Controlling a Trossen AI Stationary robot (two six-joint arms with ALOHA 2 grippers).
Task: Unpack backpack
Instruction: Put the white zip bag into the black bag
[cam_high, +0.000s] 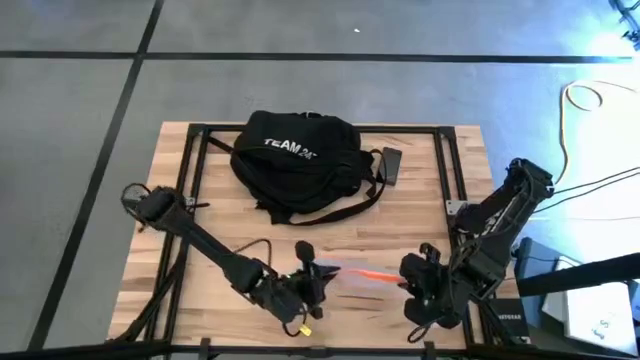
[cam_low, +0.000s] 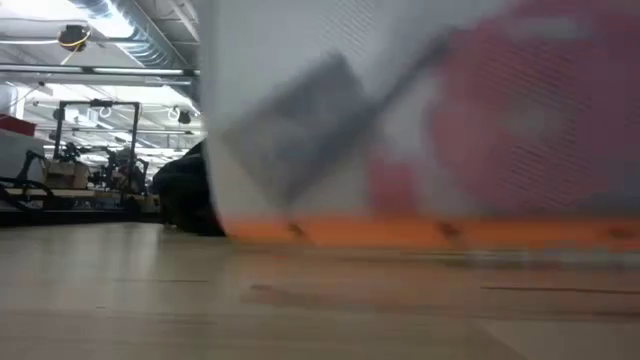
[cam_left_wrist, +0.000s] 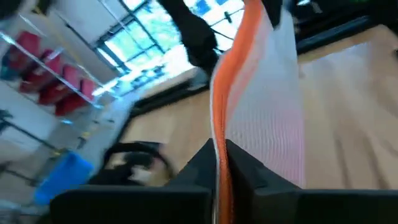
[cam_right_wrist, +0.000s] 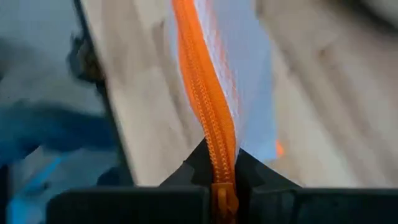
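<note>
Two dark robot arms reach toward each other over a wooden table (cam_high: 200, 210), near its front edge. Between them hangs a translucent pouch (cam_left_wrist: 267, 112) with an orange zipper (cam_right_wrist: 208, 112) along its top. The left gripper (cam_left_wrist: 222, 163) pinches one end of the zipper trim, fingers pressed together on it. The right gripper (cam_right_wrist: 219, 167) clamps the opposite end the same way — the pouch spans from one gripper to the other. The black backpack (cam_high: 295, 160), lettered "TEAM 24" in white, lies well beyond both grippers toward the far side of the table. A small dark flat object (cam_high: 390, 165) rests just beside the backpack — what it is cannot be told.
</note>
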